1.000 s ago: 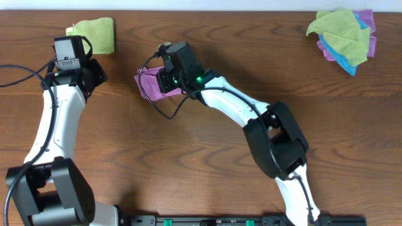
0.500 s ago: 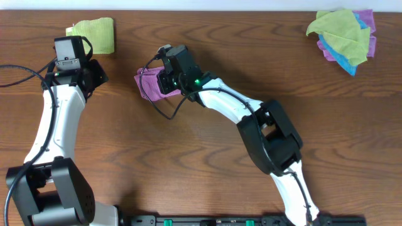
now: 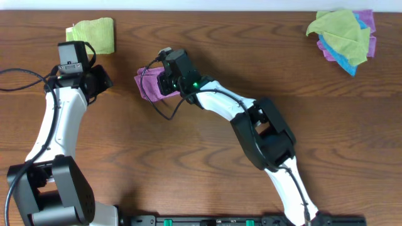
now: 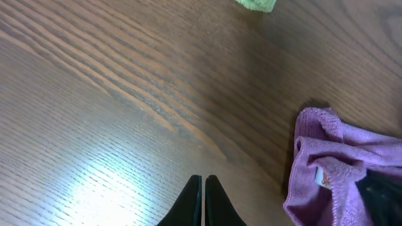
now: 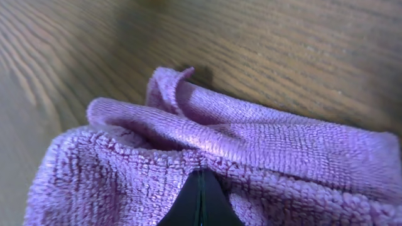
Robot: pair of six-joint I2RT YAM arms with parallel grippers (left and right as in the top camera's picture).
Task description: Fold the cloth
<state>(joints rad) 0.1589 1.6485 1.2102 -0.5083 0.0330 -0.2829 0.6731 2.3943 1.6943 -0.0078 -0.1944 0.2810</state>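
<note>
A crumpled purple cloth (image 3: 148, 86) lies on the wooden table left of centre. My right gripper (image 3: 164, 83) sits over its right side. In the right wrist view the right gripper (image 5: 201, 174) is shut, with the tips pinching a puckered fold of the purple cloth (image 5: 251, 144). My left gripper (image 3: 108, 81) hovers left of the cloth. In the left wrist view the left gripper (image 4: 203, 182) is shut and empty over bare wood. The purple cloth (image 4: 339, 163) is to its right, apart from it.
A folded green cloth (image 3: 94, 34) lies at the back left; its corner shows in the left wrist view (image 4: 257, 5). A pile of green, blue and purple cloths (image 3: 344, 34) sits at the back right. A black rail runs along the front edge.
My left gripper has moved slightly right, toward the purple cloth. My right arm has shifted a little left over the cloth, which has barely moved.
</note>
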